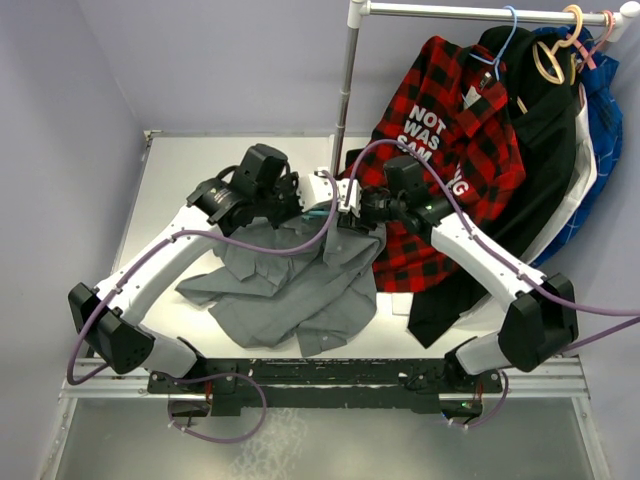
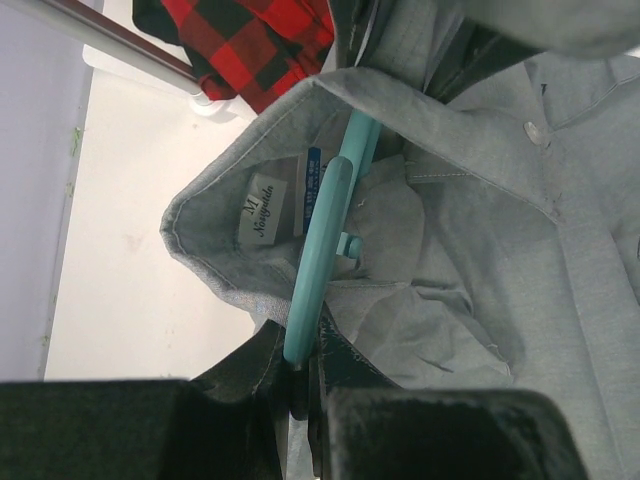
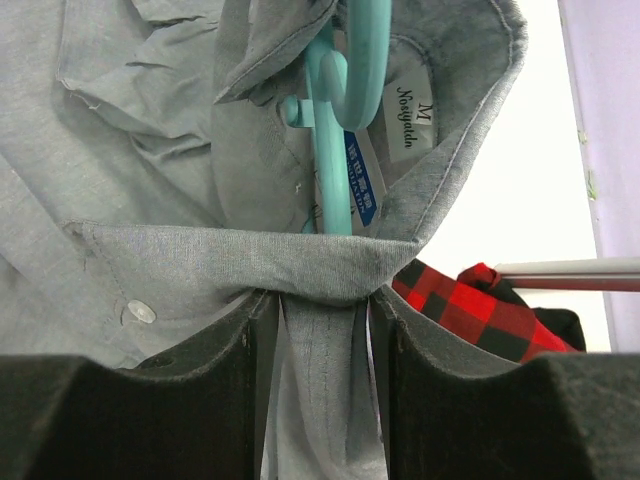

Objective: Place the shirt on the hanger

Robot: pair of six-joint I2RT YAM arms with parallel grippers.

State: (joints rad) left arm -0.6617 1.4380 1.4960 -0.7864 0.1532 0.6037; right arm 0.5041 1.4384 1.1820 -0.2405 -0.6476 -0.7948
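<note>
Plain grey long-sleeved button-up shirt (image 1: 300, 290), crumpled at the middle of the white surface (image 1: 180, 180), collar raised; thin teal plastic hanger (image 2: 318, 250) inside its neck, left tool (image 2: 300, 400) apparently clamped on one hanger end, right tool (image 3: 320, 335) part open around collar fabric; step in hand: threading; next move likely needs the hanger arms seated into the shoulders.

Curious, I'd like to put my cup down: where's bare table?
The far left corner of the table is bare, from its edges to the grey shirt. Middle and right are crowded: that shirt, the hanging plaid shirt.

The hanger (image 2: 318, 240) lies mostly buried in the shirt (image 2: 560, 300) (ends out of sight); print on the blue label (image 3: 362, 185) is unreadable
</note>
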